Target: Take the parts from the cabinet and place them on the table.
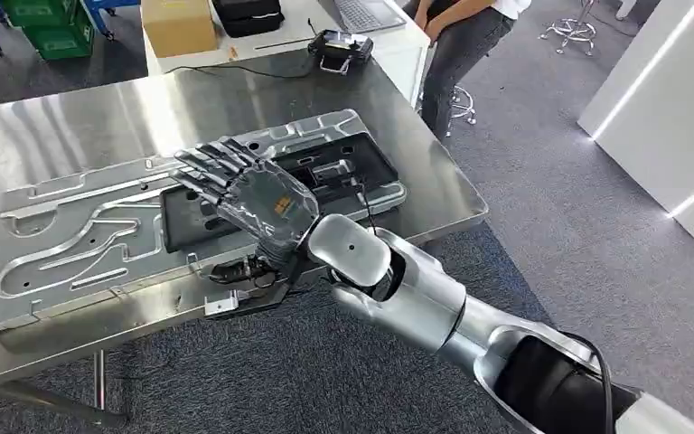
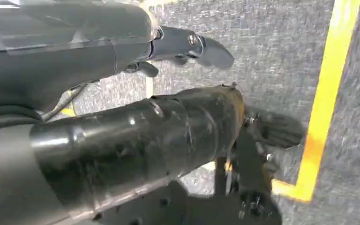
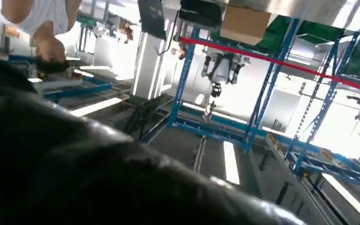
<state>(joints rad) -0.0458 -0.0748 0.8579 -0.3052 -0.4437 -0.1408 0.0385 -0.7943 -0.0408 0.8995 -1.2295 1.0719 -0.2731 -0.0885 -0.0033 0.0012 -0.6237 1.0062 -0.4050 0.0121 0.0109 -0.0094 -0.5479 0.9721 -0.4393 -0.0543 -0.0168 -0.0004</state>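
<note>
Fingers [image 1: 212, 167] of the right hand [image 1: 251, 197] stretched out straight and slightly fanned, holding nothing, palm facing down over the parts. Hovering above the middle of the bench [image 1: 72, 127], reaching in from the near right edge on a shiny silver arm [image 1: 416, 298].

Parts sitting flat on the bench: big pressed metal panel [image 1: 72, 244] with curvy grooves stretching from the near left corner toward the right edge, and a flat black panel [image 1: 343, 163] lying on top of its right half. Can't tell whether the fingertips actually touch the black panel or just float over it. Small bracket with dark wiring [image 1: 239, 276] poking out under the wrist right at the near edge.

Left hand [image 2: 122, 51] hanging over grey carpet [image 2: 272, 51], dark fingers [image 2: 201, 47] sticking out loosely with nothing in them, next to a yellow floor line [image 2: 328, 89].

Past the far edge of the bench, a white table [image 1: 398, 50] with a cardboard box [image 1: 178, 24], a black case [image 1: 247, 15] and a handheld controller [image 1: 339, 47]. Person [image 1: 461, 45] in grey trousers sitting at its right end. Green crates [image 1: 50, 27] off the far left corner, white cabinet [image 1: 664, 108] over on the right. Blue racking [image 3: 262, 112] visible from the right wrist.
</note>
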